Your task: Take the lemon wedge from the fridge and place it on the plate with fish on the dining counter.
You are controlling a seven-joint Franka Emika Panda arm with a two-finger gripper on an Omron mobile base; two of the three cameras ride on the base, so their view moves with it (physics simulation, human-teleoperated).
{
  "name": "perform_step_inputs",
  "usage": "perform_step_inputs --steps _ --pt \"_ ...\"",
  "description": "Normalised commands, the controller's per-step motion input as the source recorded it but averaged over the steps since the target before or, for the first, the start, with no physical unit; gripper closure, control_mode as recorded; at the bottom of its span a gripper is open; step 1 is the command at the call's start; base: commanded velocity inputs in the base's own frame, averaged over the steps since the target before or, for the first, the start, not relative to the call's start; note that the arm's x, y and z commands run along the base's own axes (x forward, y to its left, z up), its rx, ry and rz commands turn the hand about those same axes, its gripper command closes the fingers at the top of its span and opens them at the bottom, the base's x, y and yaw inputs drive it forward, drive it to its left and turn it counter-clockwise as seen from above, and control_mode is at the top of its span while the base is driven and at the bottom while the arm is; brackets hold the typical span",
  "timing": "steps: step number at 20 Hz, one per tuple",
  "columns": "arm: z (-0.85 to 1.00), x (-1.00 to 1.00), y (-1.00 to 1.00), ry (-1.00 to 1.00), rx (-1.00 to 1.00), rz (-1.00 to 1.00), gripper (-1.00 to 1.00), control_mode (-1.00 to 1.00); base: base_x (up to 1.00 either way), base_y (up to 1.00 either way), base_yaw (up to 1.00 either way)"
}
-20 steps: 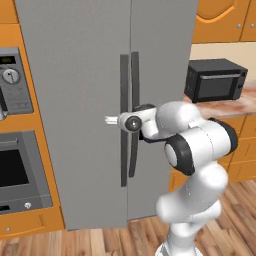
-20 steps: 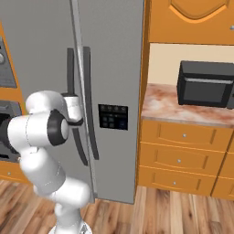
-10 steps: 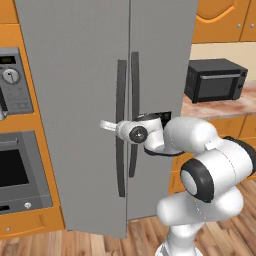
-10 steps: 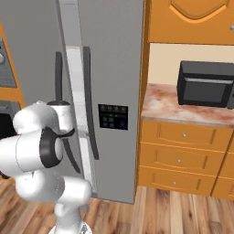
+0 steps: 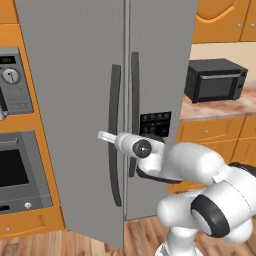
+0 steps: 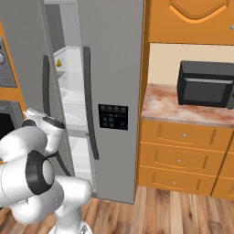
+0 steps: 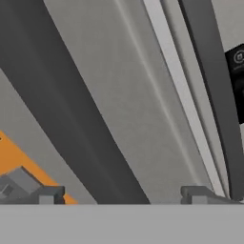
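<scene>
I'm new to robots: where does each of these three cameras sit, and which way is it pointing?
Left base view: behind the arm on its left, facing the fridge; the white arm fills the lower right.
Right base view: behind on the right, seeing the fridge door ajar; arm lower left.
Hand view: on the hand, close against the door handle; gripper open.
Both base views share the microwave.

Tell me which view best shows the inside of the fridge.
The right base view: the left door stands ajar and the white shelves show through the gap. The left base view shows the fridge doors and handles from outside; the hand view, door and handle close up.
</scene>
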Motion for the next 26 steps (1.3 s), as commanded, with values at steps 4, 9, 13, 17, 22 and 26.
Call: perform_step_inputs --steps 4,9,13,17,22,26 --pt "1.00 -0.52 0.41 0.07 0.00 -0.01 -1.00 -1.00 0.00 0.00 0.00" --pt "1.00 -0.93 0.47 0.25 0.00 0.00 -1.00 -1.00 0.00 0.00 0.00" --pt "1.00 -0.77 0.24 0.19 0.00 -0.06 -1.00 -1.00 0.00 0.00 0.00" --pt "1.00 -0.67 -0.01 0.29 0.00 -0.17 -1.00 -1.00 0.00 0.00 0.00" --pt "0.64 -0.72 -0.43 0.57 -0.17 -0.07 -1.00 -1.00 0.00 0.00 0.00" --pt "-0.56 -0.42 -1.00 0.39 -0.05 0.00 -1.00 -1.00 0.00 0.00 0.00"
